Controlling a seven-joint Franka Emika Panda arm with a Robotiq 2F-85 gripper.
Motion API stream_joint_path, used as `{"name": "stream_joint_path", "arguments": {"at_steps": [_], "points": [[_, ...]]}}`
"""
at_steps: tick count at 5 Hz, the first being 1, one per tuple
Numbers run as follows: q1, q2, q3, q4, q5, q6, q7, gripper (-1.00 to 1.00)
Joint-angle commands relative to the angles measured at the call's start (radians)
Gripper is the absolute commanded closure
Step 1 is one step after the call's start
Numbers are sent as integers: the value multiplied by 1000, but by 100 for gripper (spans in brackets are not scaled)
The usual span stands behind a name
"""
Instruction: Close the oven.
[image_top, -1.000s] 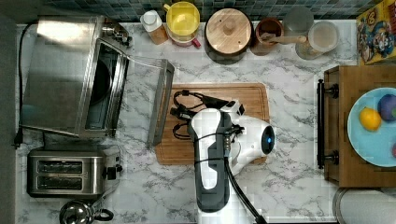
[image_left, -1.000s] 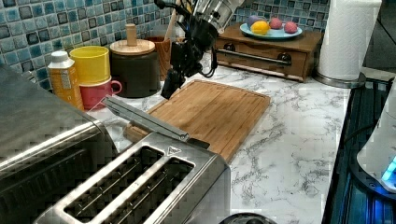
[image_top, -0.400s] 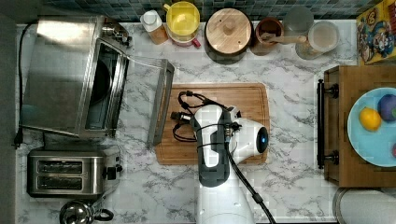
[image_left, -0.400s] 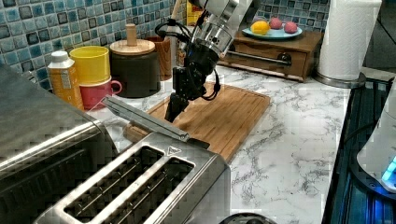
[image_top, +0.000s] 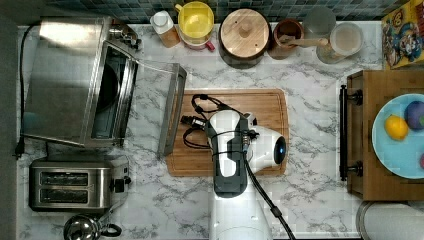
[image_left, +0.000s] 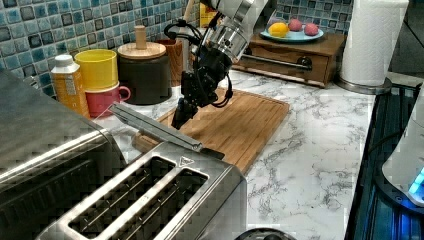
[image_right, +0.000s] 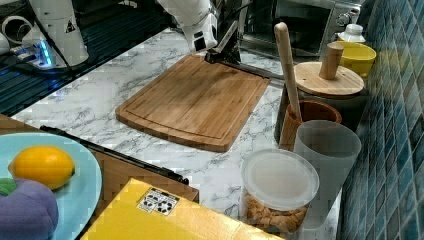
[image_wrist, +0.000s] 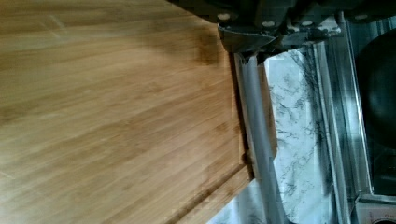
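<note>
The oven (image_top: 65, 75) is a big steel box at the top view's left, and its glass door (image_top: 155, 100) lies open and flat with the bar handle (image_top: 172, 115) at the outer edge. My gripper (image_left: 181, 112) hangs shut, tips down, right at that handle beside the wooden cutting board (image_left: 245, 120), with nothing held. Seen from the wrist, the gripper (image_wrist: 252, 49) sits just over the handle (image_wrist: 259, 140), beside the door glass. In the right view the gripper (image_right: 217, 52) is at the board's far edge in front of the oven (image_right: 300, 15).
A two-slot toaster (image_top: 75, 182) stands beside the oven. Bottle, yellow cup (image_top: 196, 20), lidded pot (image_top: 245, 32) and jars line the tiled wall. A wooden box with a fruit plate (image_top: 400, 135) stands at the top view's right.
The arm has dropped a little lower, almost straight down, bringing the gripper down to the edge of the open oven door.
</note>
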Motion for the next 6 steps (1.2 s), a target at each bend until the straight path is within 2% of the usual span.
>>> {"name": "stream_joint_path", "arguments": {"at_steps": [1, 3, 4, 6], "points": [[78, 60, 77, 228, -21, 32, -29, 100], [53, 104, 98, 242, -42, 15, 12, 100], [24, 91, 106, 211, 22, -27, -41, 100], [32, 98, 131, 200, 57, -103, -44, 100]]}}
